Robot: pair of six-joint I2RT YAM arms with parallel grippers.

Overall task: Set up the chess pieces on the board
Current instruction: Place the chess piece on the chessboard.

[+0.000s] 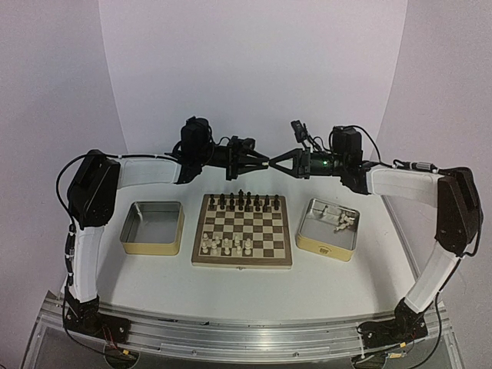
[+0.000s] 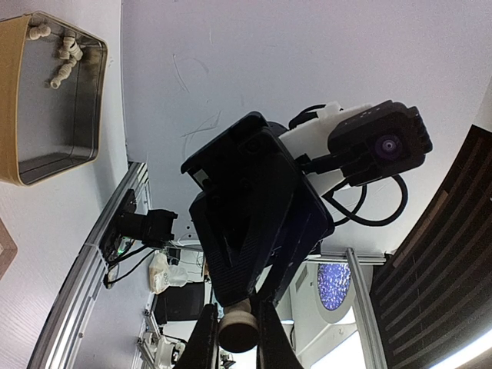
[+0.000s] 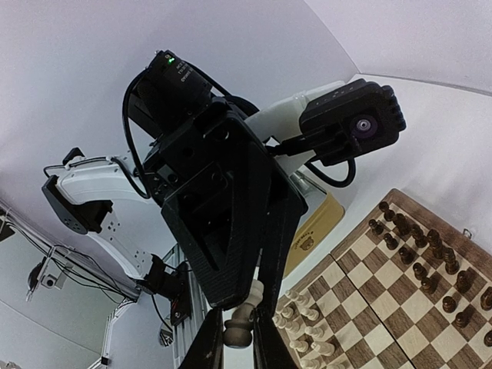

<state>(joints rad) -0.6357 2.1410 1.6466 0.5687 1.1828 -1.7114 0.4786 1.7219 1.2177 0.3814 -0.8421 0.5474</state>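
Mid-air transfer of one cream-white chess piece (image 3: 242, 319) between two arms, above the far edge of the chessboard (image 1: 242, 264). The left end effector (image 1: 264, 162) and the right end effector (image 1: 277, 163) meet tip to tip. In each wrist view that arm's own fingers flank the piece, so both appear clenched on it. Which one bears the load cannot be told.

The left wrist view shows the piece's round base (image 2: 240, 330) end-on. The piece is too small to identify by type.

On the chessboard, the dark pieces (image 1: 244, 201) fill the far row, while a group of cream-white pieces (image 1: 227, 244) stands on the near left squares, with the near right squares bare. A few more cream-white pieces (image 1: 342, 221) lie in the right tin (image 1: 323, 247) on the tabletop (image 1: 346, 284). A second tin (image 1: 154, 247) sits left of the chessboard.

Step in hand, as judged: hand-over of a white piece, probably to correct its orientation or side. The task looks mostly done.

The next move calls for one end effector to let go only once the other's hold is secure. The receiving arm then descends to a vacant near square with the piece upright, clear of its neighbours.
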